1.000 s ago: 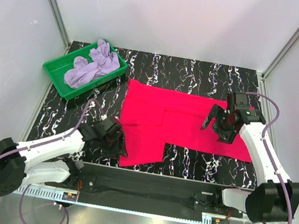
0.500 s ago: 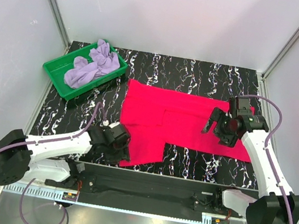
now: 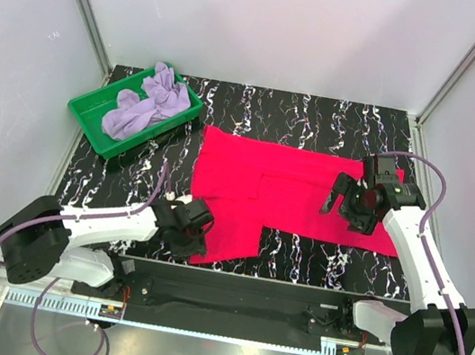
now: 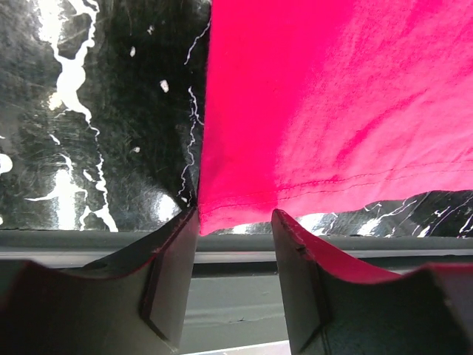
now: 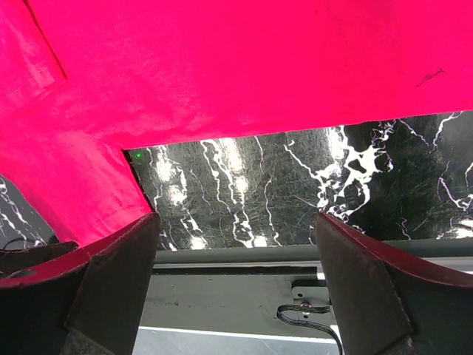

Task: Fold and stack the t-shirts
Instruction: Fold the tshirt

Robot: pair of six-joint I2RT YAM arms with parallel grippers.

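Crimson t-shirt [image 3: 280, 194] spread flat on the black marbled surface [image 3: 320, 118], centre to right. A flap of it runs toward the near edge on the left side. Fold line visible across the middle of the cloth.

Lavender t-shirt [image 3: 143, 103] bunched in the green tray [image 3: 87, 109], far-left corner of the surface, well apart from the crimson one.

Left pincer [image 3: 195, 234] low at the near-left corner of the crimson shirt. Wrist view: fingers [image 4: 174, 259] spread a moderate amount, with the hemmed corner of the shirt [image 4: 332, 96] lying in the gap between the tips. Nothing pinched. Contact between fingertips and cloth possible, but the angle does not settle it.

Right pincer [image 3: 347, 205] over the right part of the crimson shirt, pointing down. Wrist view: fingers [image 5: 111, 274] spread wide, holding nothing. Shirt's near edge [image 5: 222, 66] and bare surface show between them. Well above the cloth.
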